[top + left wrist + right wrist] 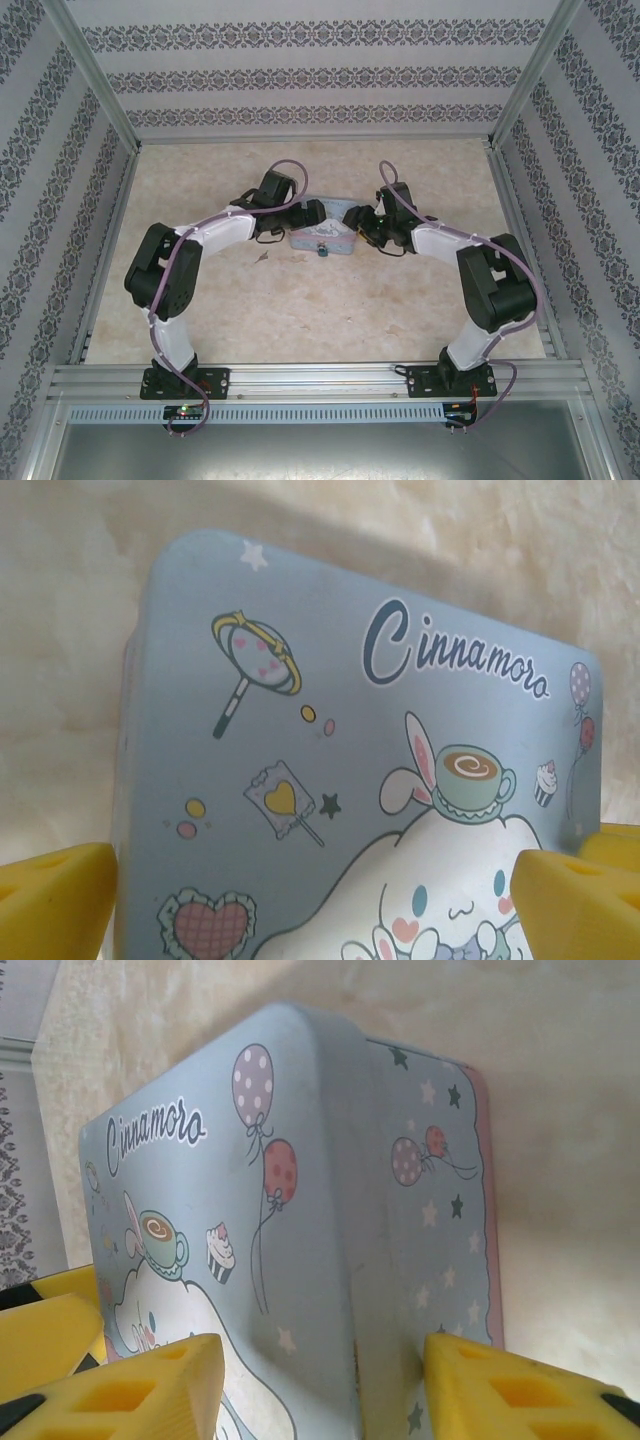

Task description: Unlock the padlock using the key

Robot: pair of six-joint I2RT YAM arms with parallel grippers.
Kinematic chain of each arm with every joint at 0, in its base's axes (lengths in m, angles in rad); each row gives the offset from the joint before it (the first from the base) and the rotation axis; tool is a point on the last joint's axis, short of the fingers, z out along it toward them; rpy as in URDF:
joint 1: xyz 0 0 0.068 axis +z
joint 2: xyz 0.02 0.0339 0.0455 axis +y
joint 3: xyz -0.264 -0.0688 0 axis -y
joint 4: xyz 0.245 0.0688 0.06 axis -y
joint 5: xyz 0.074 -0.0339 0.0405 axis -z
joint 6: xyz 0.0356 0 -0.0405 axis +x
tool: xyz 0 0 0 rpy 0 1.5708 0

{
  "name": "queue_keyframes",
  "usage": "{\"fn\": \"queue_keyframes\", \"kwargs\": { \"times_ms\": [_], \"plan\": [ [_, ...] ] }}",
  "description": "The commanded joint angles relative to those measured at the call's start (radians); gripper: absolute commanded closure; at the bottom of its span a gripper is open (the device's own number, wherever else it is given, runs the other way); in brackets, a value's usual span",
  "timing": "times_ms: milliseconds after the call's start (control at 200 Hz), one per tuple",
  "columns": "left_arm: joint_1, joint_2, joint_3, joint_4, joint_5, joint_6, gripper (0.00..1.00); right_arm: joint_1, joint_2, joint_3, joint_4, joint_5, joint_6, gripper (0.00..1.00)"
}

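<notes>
The tiny bluish padlock [323,250] hangs at the near side of a light-blue cartoon-printed tin [320,238] in the middle of the table. A small thin thing that looks like the key [262,258] lies on the table to the tin's left. My left gripper [306,214] [318,905] is open wide over the tin's lid [330,740], with a yellow finger [55,900] near each side. My right gripper [360,222] [320,1390] straddles the tin's right edge [350,1210], jaws apart. One finger [130,1390] is over the lid, the other by the side wall.
Patterned walls and aluminium posts [95,80] enclose the marble-look tabletop [320,310] on three sides. A metal rail [320,380] carrying both arm bases runs along the near edge.
</notes>
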Motion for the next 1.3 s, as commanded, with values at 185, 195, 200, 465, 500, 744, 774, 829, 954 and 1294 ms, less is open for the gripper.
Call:
{"fn": "queue_keyframes", "kwargs": {
  "times_ms": [185, 195, 200, 465, 500, 744, 774, 829, 954, 1294],
  "plan": [
    [-0.097, -0.134, -0.142, 0.078, -0.073, -0.105, 0.0, 0.036, -0.129, -0.131, 0.035, 0.036, 0.023, 0.45],
    [-0.099, -0.135, -0.146, 0.078, -0.076, -0.107, 0.0, 0.036, -0.13, -0.132, 0.034, 0.036, 0.023, 0.45],
    [-0.1, -0.137, -0.147, 0.078, -0.078, -0.109, 0.0, 0.036, -0.131, -0.133, 0.034, 0.036, 0.023, 0.45],
    [-0.112, -0.145, -0.172, 0.068, -0.124, -0.129, 0.0, 0.035, -0.121, -0.124, 0.028, 0.042, 0.028, 0.41],
    [-0.11, -0.145, -0.165, 0.057, -0.136, -0.119, 0.0, 0.032, -0.123, -0.121, 0.025, 0.043, 0.028, 0.38],
    [-0.098, -0.191, -0.095, -0.086, -0.294, -0.04, 0.01, -0.013, -0.17, -0.135, 0.008, 0.054, 0.02, 0.3],
    [-0.096, -0.202, -0.089, -0.106, -0.312, -0.031, 0.01, -0.02, -0.18, -0.138, 0.004, 0.054, 0.015, 0.3],
    [-0.09, -0.226, -0.086, -0.135, -0.345, -0.025, 0.01, -0.03, -0.194, -0.142, -0.007, 0.053, 0.009, 0.29],
    [-0.068, -0.293, -0.107, -0.174, -0.41, -0.053, 0.01, -0.035, -0.228, -0.148, -0.03, 0.053, -0.005, 0.29],
    [0.001, -0.431, -0.184, -0.3, -0.404, -0.402, 0.01, 0.071, -0.374, -0.155, -0.125, 0.102, -0.044, 0.29]
  ]
}}
